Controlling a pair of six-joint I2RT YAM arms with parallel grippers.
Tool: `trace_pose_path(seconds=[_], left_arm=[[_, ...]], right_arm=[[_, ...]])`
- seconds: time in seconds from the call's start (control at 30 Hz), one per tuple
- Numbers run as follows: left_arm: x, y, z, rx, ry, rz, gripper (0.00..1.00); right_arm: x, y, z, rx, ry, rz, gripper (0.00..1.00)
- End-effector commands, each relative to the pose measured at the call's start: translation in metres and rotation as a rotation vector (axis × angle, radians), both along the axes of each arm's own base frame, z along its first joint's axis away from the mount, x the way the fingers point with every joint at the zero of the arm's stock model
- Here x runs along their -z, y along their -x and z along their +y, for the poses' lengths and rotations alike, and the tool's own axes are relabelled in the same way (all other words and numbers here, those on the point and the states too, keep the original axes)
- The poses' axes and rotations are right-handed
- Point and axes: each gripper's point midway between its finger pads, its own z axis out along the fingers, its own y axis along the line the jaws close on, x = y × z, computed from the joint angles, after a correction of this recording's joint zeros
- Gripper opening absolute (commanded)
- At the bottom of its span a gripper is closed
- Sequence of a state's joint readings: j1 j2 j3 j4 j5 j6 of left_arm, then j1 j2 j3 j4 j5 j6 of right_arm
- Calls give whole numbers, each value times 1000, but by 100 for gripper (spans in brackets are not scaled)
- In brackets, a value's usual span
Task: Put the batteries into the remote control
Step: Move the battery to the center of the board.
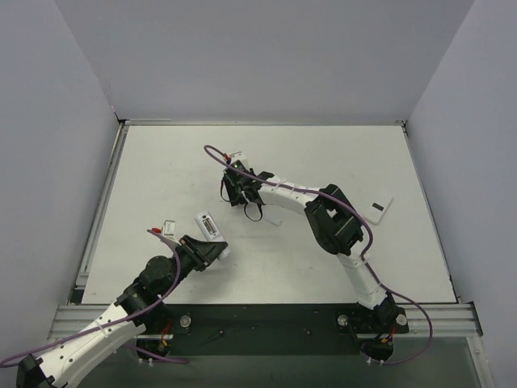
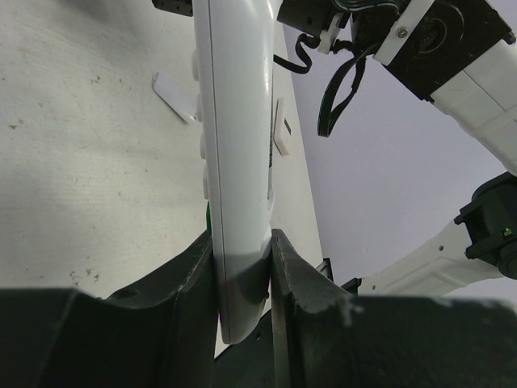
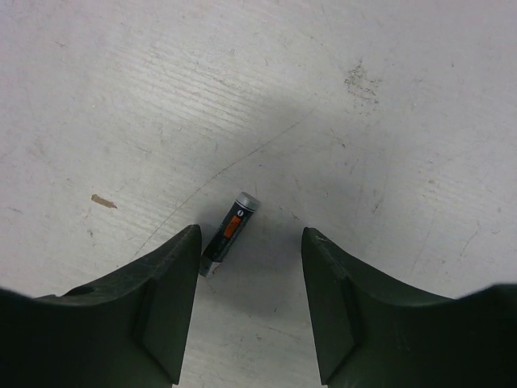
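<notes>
My left gripper is shut on the near end of the white remote control and holds it well above the table. In the left wrist view the remote stands edge-on between the fingers, with its buttons facing left. My right gripper is open at the table's middle, pointing down. In the right wrist view a dark battery with an orange mark lies on the table between the open fingers, close to the left one. The second battery is not in view.
A small flat white piece lies beside the right arm and also shows in the left wrist view. Another white piece lies near the right wall. Walls enclose the table on the left, back and right.
</notes>
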State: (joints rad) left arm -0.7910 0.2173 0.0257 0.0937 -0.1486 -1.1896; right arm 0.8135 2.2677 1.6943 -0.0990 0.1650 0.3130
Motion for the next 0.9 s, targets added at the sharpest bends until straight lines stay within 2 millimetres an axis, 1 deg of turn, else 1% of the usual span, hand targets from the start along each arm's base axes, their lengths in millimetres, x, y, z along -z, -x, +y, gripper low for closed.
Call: trace_pose_path(seconds=[0.0,0.07,0.1,0.17,0.2,0.3,0.33,0.37,0.4,0.43,0.47,0.5,0.53,0.57,0.6,0.63,0.7,0.73,0.8,0.83,0.87], left_arm=[[-6,1,-3,14,35,-36,0],[-7,1,-3,14,38,-39,0],[3,1,-3,14,24,-25,0],[2,1,-3,16,26,-27,0],[2,1,-3,17,25,-26,0],[4,1,-4,21,22,-25,0],[1,1,-4,22,27,-30,0],[1,1,-5,25,27,-30,0],[4,1,-5,27,21,-25,0],[2,2,-6,31,25,-31,0],[2,2,-7,35,25,-33,0],[2,2,-8,39,22,-32,0],[1,2,-9,44,27,-36,0],[1,2,-9,46,26,-37,0],[2,2,-10,49,22,-32,0],[1,3,-10,52,25,-35,0],[2,3,-12,61,23,-35,0],[-1,3,-12,64,28,-44,0],[0,4,-13,72,24,-44,0],[-1,4,-14,75,24,-46,0],[-1,4,-14,77,23,-46,0]], right_arm=[[4,7,-7,4,48,19,44],[5,11,-11,-3,54,28,39],[4,12,-12,-7,51,34,32],[5,18,-18,-8,54,48,26],[5,22,-19,-16,50,57,20],[1,30,-28,-21,49,74,13],[-6,32,-29,-25,36,70,11],[-2,38,-36,-29,50,85,8],[-3,40,-38,-31,49,91,6],[-8,45,-39,-43,37,98,5],[-7,48,-42,-48,41,106,4],[-2,56,-49,-55,55,129,3],[-8,60,-49,-64,43,132,2],[-7,65,-51,-71,43,142,2],[-1,74,-59,-75,58,166,1],[-5,78,-60,-81,51,168,1],[-1,91,-69,-95,62,197,1],[1,96,-71,-100,65,209,1],[2,105,-74,-116,78,227,1],[7,110,-79,-123,95,238,1],[8,116,-77,-142,85,260,1]])
